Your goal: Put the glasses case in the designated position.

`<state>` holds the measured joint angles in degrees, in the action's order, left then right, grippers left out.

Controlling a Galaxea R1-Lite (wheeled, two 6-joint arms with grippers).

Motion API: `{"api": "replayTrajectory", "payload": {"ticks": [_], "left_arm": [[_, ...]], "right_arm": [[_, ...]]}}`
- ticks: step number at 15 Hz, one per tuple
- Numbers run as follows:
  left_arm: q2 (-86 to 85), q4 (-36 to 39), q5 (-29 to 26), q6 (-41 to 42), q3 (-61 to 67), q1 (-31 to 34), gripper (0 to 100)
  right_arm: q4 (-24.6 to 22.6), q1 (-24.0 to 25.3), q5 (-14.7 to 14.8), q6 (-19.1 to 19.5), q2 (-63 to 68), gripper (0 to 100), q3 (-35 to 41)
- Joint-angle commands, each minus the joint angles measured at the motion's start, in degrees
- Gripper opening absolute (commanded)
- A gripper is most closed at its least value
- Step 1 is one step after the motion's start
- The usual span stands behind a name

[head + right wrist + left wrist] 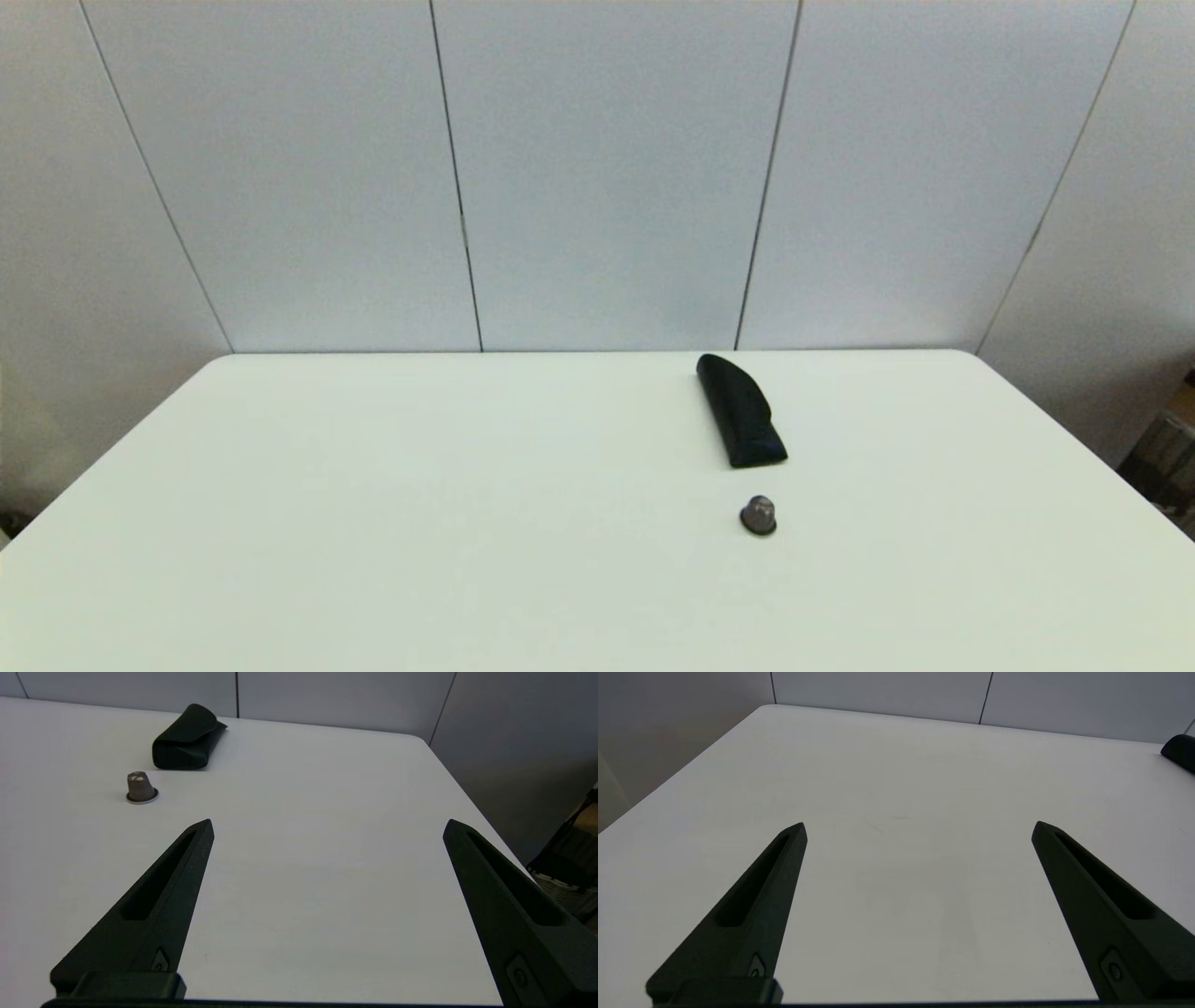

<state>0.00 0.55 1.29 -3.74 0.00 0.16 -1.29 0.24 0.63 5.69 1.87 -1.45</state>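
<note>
- Glasses case (pixel 741 411) lies a bit right of centre on the table (pixel 373 485), just behind a small grey knob (pixel 758 515).
- Right gripper (pixel 328 828) and left gripper (pixel 918 828) both spread wide, empty (parked near).
- Case likely light, soft-sided; pinch across its narrow middle.

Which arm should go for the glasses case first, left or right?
Right, probably. The glasses case lies on the table's right half, in full sight of the open right pincer; the open left pincer's camera catches only its tip.
</note>
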Motion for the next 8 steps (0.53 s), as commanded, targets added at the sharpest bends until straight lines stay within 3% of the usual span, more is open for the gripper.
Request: {"api": "replayTrajectory", "payload": {"ticks": [1,8], "left_arm": [[0.1,0.0,0.0,0.0,0.0,0.0,100],[0.1,0.2,0.0,0.0,0.0,0.0,100]], "right_arm": [[-0.2,0.0,-0.4,0.0,-0.7,100,0.3],[-0.9,0.0,-0.4,-0.2,-1.7,100,0.7]]}}
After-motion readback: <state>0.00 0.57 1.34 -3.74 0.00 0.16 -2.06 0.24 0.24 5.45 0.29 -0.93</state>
